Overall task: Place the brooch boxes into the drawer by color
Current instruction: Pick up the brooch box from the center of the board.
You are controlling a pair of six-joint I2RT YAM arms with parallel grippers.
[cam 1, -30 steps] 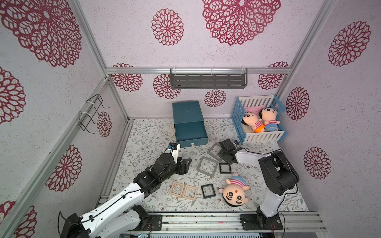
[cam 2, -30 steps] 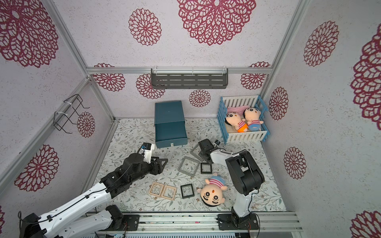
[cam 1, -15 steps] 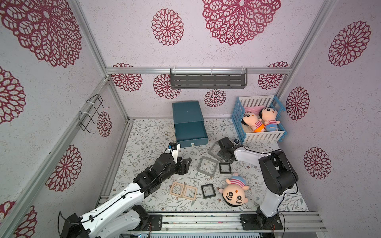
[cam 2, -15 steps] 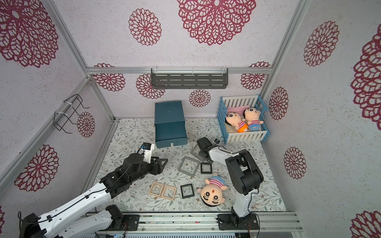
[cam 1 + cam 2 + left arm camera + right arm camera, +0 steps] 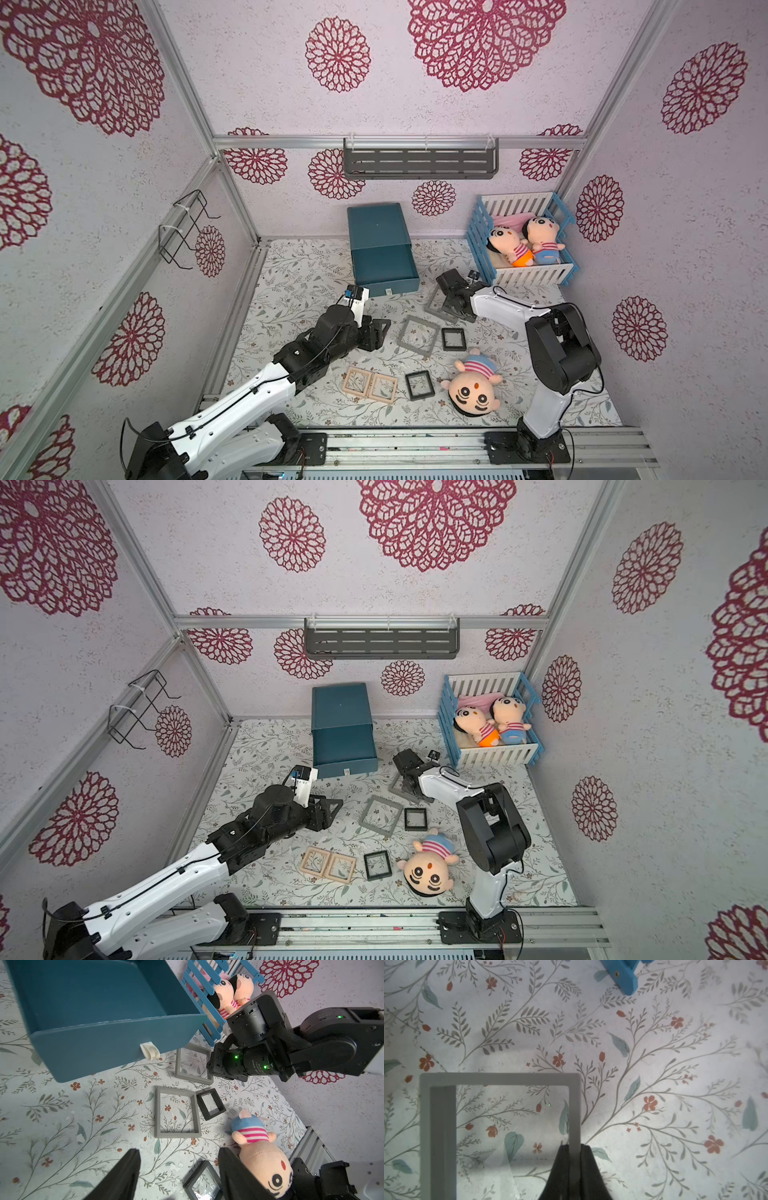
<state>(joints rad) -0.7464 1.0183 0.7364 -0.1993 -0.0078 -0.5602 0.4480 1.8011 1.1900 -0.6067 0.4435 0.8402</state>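
grey brooch box point(image 5: 574, 1113) rim in tight pinch of right gripper point(image 5: 574, 1147); left gripper point(image 5: 178, 1155) part-open, empty

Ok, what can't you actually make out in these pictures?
- Held grey brooch box: the right wrist view's bottom edge cuts off one side; the right arm covers most of it in both top views.
- Right fingers: hidden under that arm in both top views.
- Black brooch box by the loose doll's head: cut by the left wrist view's bottom edge.
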